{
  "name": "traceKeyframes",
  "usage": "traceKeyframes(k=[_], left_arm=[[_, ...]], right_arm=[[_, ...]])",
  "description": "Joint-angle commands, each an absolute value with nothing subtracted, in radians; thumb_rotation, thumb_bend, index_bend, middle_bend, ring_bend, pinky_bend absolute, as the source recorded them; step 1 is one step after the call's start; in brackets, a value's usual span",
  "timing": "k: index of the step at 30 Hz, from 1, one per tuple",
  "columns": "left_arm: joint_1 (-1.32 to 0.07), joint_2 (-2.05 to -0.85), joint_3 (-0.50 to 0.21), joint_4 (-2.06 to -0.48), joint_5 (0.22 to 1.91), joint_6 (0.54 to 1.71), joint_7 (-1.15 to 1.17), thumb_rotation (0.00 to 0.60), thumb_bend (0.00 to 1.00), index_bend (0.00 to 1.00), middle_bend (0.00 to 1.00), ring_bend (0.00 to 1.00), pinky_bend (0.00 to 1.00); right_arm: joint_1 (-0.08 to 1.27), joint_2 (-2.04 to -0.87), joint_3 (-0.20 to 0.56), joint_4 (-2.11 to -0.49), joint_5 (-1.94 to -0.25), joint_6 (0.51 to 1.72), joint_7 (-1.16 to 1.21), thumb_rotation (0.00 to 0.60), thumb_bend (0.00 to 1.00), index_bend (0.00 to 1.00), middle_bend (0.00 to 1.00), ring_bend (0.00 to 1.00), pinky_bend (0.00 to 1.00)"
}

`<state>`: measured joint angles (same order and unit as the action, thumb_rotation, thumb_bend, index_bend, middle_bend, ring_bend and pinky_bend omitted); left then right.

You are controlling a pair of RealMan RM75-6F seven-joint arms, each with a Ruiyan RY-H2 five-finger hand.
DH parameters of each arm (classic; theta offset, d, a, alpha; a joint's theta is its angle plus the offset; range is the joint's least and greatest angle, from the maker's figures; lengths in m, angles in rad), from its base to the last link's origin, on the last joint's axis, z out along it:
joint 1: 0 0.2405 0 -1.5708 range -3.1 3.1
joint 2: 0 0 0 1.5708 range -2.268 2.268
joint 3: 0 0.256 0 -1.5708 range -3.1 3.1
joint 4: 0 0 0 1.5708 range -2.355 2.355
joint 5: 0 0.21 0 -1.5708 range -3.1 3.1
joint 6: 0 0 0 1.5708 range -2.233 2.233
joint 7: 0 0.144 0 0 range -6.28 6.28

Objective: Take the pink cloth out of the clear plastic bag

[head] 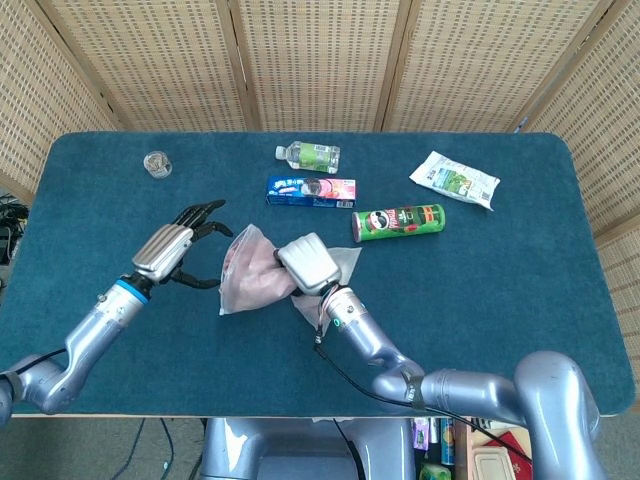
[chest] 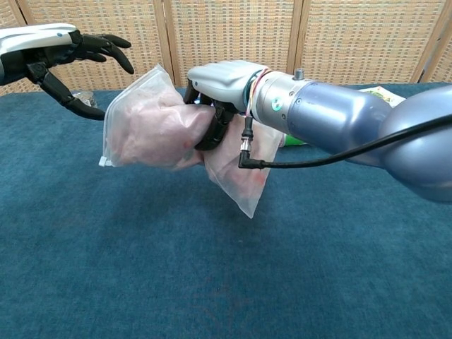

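Above the bench (head: 120, 340), the right hand (head: 308, 263) grips the clear plastic bag (chest: 152, 127) holding the pink cloth (chest: 159, 131); the left hand's (head: 172, 248) fingers (chest: 106, 53) spread wide, empty.

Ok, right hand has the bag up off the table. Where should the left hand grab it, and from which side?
Probably the free upper-left corner of the clear plastic bag, approached from the left, where the open left hand hovers. The right hand grips the bag's middle, bunching the pink cloth toward that end, so the corner sticks out unobstructed. I cannot tell which end opens.

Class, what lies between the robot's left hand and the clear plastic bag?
Nothing: in the head view, only bare table separates the left hand from the clear plastic bag.
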<state>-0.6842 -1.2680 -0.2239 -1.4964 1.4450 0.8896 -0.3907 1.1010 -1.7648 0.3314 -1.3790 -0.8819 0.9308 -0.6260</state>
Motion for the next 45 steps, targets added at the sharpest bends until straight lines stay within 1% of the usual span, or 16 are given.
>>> traceKeyframes(k=[1, 10, 27, 28, 29, 30, 31, 32, 33, 35, 40, 42, 44, 45], left_arm=[[-0.690, -1.281, -0.215, -1.485, 1.435, 0.886, -0.400, 0.600, 0.16, 0.30, 0.00, 0.00, 0.00], [-0.714, -1.323, -0.200, -1.460, 1.418, 0.882, -0.390, 0.600, 0.16, 0.30, 0.00, 0.00, 0.00], [-0.801, -1.404, -0.208, -1.440, 1.368, 0.822, -0.310, 0.600, 0.16, 0.31, 0.00, 0.00, 0.00], [-0.804, -1.412, -0.209, -1.438, 1.364, 0.820, -0.304, 0.600, 0.16, 0.34, 0.00, 0.00, 0.00], [-0.808, -1.418, -0.209, -1.435, 1.359, 0.818, -0.298, 0.600, 0.17, 0.40, 0.00, 0.00, 0.00], [-0.813, -1.426, -0.209, -1.431, 1.352, 0.813, -0.286, 0.600, 0.21, 0.50, 0.00, 0.00, 0.00], [-0.817, -1.430, -0.209, -1.430, 1.345, 0.809, -0.276, 0.600, 0.24, 0.57, 0.00, 0.00, 0.00], [-0.821, -1.435, -0.209, -1.428, 1.338, 0.806, -0.263, 0.600, 0.31, 0.64, 0.00, 0.00, 0.00], [-0.826, -1.439, -0.208, -1.429, 1.326, 0.798, -0.244, 0.600, 0.35, 0.68, 0.00, 0.00, 0.00], [-0.833, -1.445, -0.210, -1.431, 1.309, 0.792, -0.221, 0.600, 0.38, 0.69, 0.00, 0.00, 0.00], [-0.847, -1.466, -0.217, -1.428, 1.273, 0.790, -0.171, 0.600, 0.38, 0.69, 0.00, 0.00, 0.00], [-0.850, -1.474, -0.219, -1.427, 1.262, 0.792, -0.158, 0.600, 0.38, 0.69, 0.00, 0.00, 0.00], [-0.854, -1.484, -0.221, -1.423, 1.253, 0.795, -0.146, 0.600, 0.38, 0.69, 0.00, 0.00, 0.00], [-0.856, -1.491, -0.222, -1.420, 1.246, 0.795, -0.139, 0.600, 0.38, 0.69, 0.00, 0.00, 0.00]], right_arm=[[1.102, -1.766, 0.333, -1.375, -0.861, 0.937, -0.633, 0.600, 0.70, 0.63, 0.75, 0.74, 0.80], [1.104, -1.753, 0.332, -1.394, -0.839, 0.945, -0.630, 0.600, 0.71, 0.63, 0.75, 0.74, 0.80], [1.112, -1.737, 0.337, -1.429, -0.802, 0.961, -0.624, 0.600, 0.72, 0.63, 0.75, 0.74, 0.80], [1.112, -1.736, 0.337, -1.431, -0.799, 0.961, -0.623, 0.600, 0.72, 0.63, 0.75, 0.74, 0.80], [1.112, -1.735, 0.337, -1.432, -0.797, 0.961, -0.622, 0.600, 0.72, 0.63, 0.75, 0.74, 0.80], [1.112, -1.734, 0.336, -1.433, -0.796, 0.963, -0.623, 0.600, 0.72, 0.63, 0.75, 0.74, 0.80], [1.112, -1.732, 0.335, -1.435, -0.795, 0.965, -0.622, 0.600, 0.72, 0.63, 0.75, 0.74, 0.80], [1.111, -1.731, 0.334, -1.437, -0.794, 0.966, -0.622, 0.600, 0.72, 0.63, 0.75, 0.74, 0.80], [1.110, -1.728, 0.333, -1.439, -0.793, 0.967, -0.621, 0.600, 0.73, 0.63, 0.75, 0.74, 0.80], [1.108, -1.723, 0.331, -1.444, -0.792, 0.969, -0.619, 0.600, 0.73, 0.63, 0.75, 0.74, 0.80], [1.099, -1.703, 0.325, -1.460, -0.789, 0.975, -0.614, 0.600, 0.73, 0.63, 0.75, 0.74, 0.80], [1.094, -1.695, 0.324, -1.468, -0.786, 0.974, -0.607, 0.600, 0.73, 0.62, 0.73, 0.74, 0.80], [1.089, -1.683, 0.322, -1.481, -0.782, 0.963, -0.594, 0.600, 0.58, 0.53, 0.64, 0.70, 0.73], [1.085, -1.671, 0.319, -1.490, -0.778, 0.954, -0.588, 0.600, 0.42, 0.40, 0.53, 0.59, 0.61]])
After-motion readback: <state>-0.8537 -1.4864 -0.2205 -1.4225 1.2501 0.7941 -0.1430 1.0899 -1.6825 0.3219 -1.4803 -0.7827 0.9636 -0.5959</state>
